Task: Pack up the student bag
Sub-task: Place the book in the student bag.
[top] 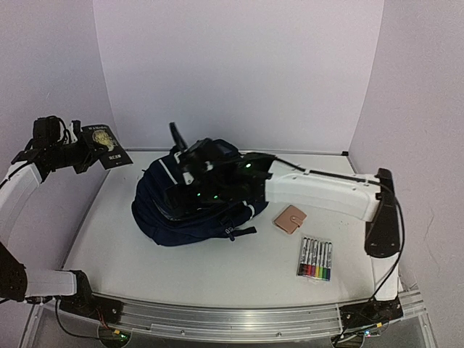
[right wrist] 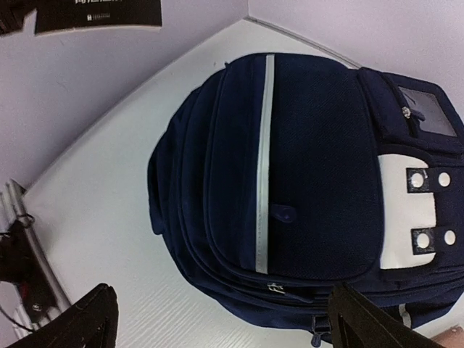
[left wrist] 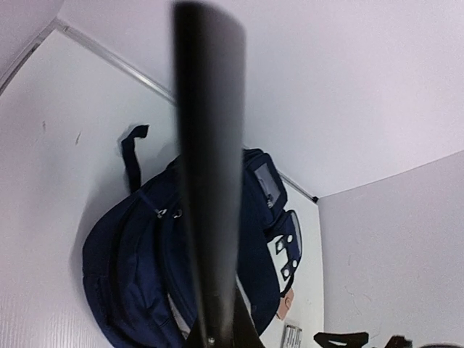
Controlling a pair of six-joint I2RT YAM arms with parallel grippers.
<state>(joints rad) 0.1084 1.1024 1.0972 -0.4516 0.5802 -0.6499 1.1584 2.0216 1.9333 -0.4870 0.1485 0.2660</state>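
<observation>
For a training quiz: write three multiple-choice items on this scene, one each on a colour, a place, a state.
1. The student bag is: A) red B) navy blue C) green.
2. The tan wallet lies: A) on the bag B) in a pincer C) on the table, between bag and marker set.
3. The left pincer is: A) shut on a black booklet B) open, empty C) shut on a marker.
Key: 1 B, navy fabric, white stripe; 2 C, it lies flat on the tabletop; 3 A, booklet clamped, raised.
</observation>
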